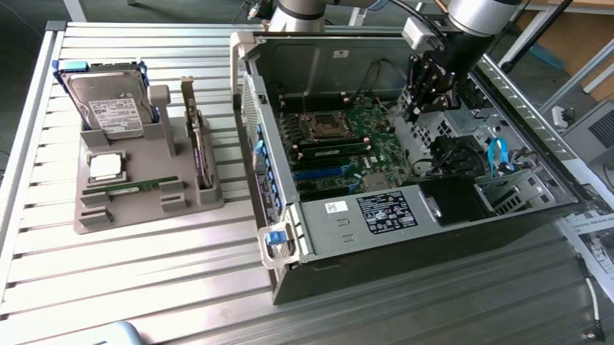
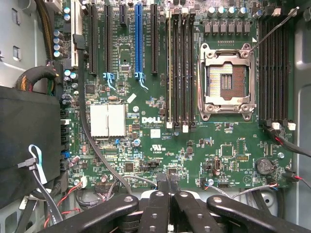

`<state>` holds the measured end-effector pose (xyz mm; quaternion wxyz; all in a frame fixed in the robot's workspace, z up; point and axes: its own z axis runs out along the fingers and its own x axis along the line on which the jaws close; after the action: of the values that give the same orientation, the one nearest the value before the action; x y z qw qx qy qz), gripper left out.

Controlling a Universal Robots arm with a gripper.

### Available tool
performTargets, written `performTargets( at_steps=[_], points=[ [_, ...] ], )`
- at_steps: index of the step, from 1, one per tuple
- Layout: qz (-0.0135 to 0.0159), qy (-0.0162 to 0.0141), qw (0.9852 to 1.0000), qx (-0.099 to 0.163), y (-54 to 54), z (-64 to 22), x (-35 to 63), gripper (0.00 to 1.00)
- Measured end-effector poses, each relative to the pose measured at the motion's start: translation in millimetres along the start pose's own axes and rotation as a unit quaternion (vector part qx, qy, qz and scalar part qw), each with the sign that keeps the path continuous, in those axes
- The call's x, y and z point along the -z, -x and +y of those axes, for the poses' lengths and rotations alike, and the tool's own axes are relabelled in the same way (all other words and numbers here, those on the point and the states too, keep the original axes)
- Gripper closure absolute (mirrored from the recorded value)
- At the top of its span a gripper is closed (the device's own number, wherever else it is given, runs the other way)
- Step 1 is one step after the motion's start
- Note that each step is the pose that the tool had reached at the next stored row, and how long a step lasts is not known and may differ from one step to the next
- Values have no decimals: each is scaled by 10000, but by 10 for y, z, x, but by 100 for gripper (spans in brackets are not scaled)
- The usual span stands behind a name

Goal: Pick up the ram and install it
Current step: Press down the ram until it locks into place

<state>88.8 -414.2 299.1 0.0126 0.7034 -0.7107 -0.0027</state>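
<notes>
Above the motherboard (image 2: 160, 141) hang the jaws, pressed together and empty — the ram (image 1: 134, 187) lies well apart from them, on the grey holder (image 1: 144, 205). A good pickup, I judge, needs square alignment — fingers straddling its long edges.

Ribbed metal table (image 1: 144, 273), holding a grey parts tray (image 1: 144, 201) and, beside it, an open computer case (image 1: 403, 237).
</notes>
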Motion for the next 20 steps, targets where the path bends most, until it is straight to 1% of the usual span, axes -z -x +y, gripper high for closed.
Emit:
performTargets(
  at_steps=[3, 9, 12, 16, 20],
  points=[
    [0, 0, 10000, -9, 0, 0, 0, 89],
    [-6, 4, 9996, -282, 0, 0, 0, 89],
    [-10, 7, 9989, -465, 0, 0, 0, 89],
    [-14, 9, 9981, -624, 0, 0, 0, 89],
    [-18, 12, 9967, -817, 0, 0, 0, 89]
  ],
)
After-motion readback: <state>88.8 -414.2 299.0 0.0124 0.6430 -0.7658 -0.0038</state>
